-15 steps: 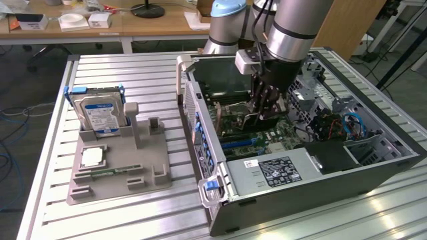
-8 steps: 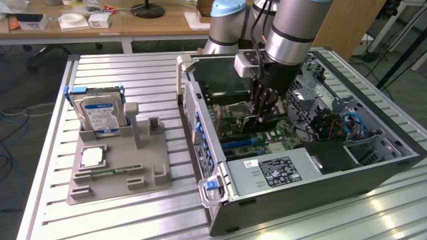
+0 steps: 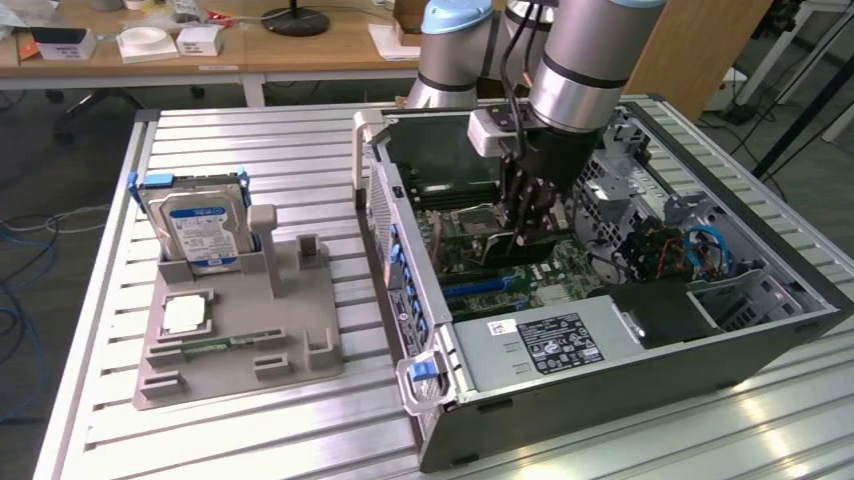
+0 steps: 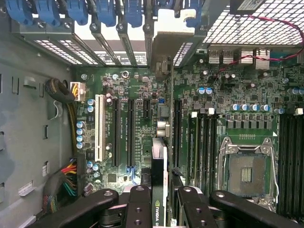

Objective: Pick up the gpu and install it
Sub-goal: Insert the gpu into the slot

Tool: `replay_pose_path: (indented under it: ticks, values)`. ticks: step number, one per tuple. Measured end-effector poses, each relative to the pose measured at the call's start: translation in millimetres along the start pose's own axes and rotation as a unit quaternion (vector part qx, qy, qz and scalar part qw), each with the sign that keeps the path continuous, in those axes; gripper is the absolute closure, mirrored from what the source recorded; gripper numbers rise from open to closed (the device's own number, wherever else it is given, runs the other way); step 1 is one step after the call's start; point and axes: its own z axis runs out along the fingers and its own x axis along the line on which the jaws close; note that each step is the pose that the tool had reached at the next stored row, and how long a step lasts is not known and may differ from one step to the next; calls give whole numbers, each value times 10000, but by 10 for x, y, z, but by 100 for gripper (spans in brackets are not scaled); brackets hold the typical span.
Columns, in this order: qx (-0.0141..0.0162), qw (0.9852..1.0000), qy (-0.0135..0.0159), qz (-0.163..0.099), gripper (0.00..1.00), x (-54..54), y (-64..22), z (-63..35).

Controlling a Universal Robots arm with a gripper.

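Observation:
My gripper reaches down into the open computer case over the motherboard. In the wrist view the gripper is shut on the gpu, a thin card seen edge-on between the black fingers. The card's silver bracket reaches the slotted rear wall of the case. The card lies along the line of the long black expansion slots, close over the board; I cannot tell whether it is seated.
A white slot and an empty processor socket flank the card. On the table at the exterior view's left, a grey holder carries a blue-labelled hard drive and a memory stick. The power supply fills the case's near end.

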Motion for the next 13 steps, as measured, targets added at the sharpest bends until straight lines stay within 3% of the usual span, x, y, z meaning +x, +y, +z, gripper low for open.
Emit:
replay_pose_path:
  ticks: [7, 13]
  values:
    - [0, 10000, -1, 1, 74, 0, 84, 37]
    - [0, 10000, 0, 0, 74, -1, 89, 109]
